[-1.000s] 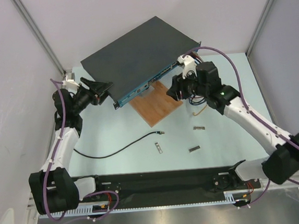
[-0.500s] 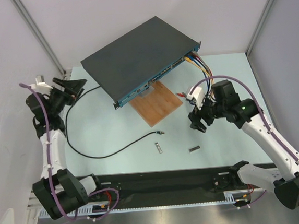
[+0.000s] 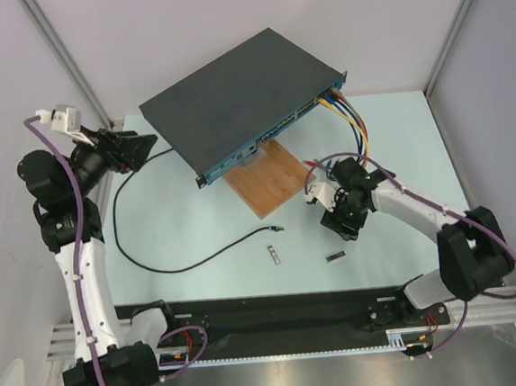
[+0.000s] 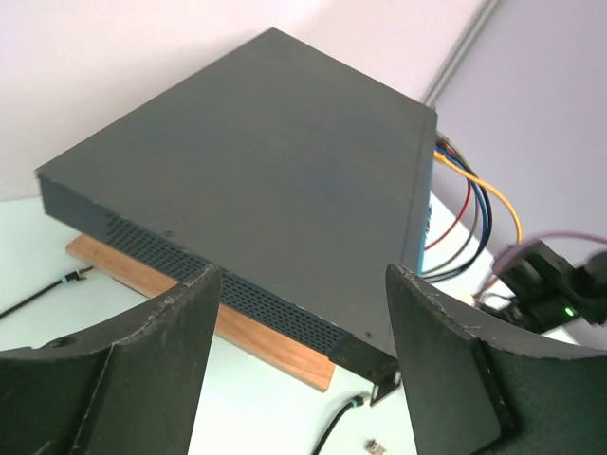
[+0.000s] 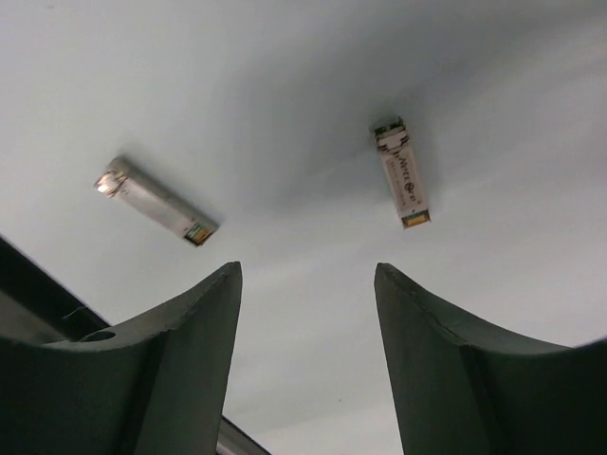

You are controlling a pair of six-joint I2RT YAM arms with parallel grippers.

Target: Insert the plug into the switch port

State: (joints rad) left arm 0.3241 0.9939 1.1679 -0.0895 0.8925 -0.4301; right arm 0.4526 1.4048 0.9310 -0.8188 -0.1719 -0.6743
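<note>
The switch point(image 3: 231, 96) is a big flat dark-grey box resting on a wooden board point(image 3: 271, 181). Its ports point(image 3: 283, 123) run in a row along the narrow blue face. The plug point(image 3: 279, 229) ends a thin black cable point(image 3: 170, 270) and lies on the table in front of the board. It also shows in the left wrist view point(image 4: 353, 402). My left gripper point(image 3: 149, 141) is open and empty, raised left of the switch point(image 4: 275, 180). My right gripper point(image 3: 344, 224) is open and empty, pointing down at the table right of the plug.
Yellow, blue and red cables point(image 3: 353, 121) hang from the right end of the blue face. Silver metal sticks point(image 3: 336, 257) lie near the plug point(image 3: 272, 255) and below my right gripper; two show in the right wrist view point(image 5: 156, 204) point(image 5: 401, 177). The black cable loops left towards the left arm.
My right gripper has left the switch's front and dropped to the table near the silver sticks. My left gripper has pulled back and up from the switch's left corner.
</note>
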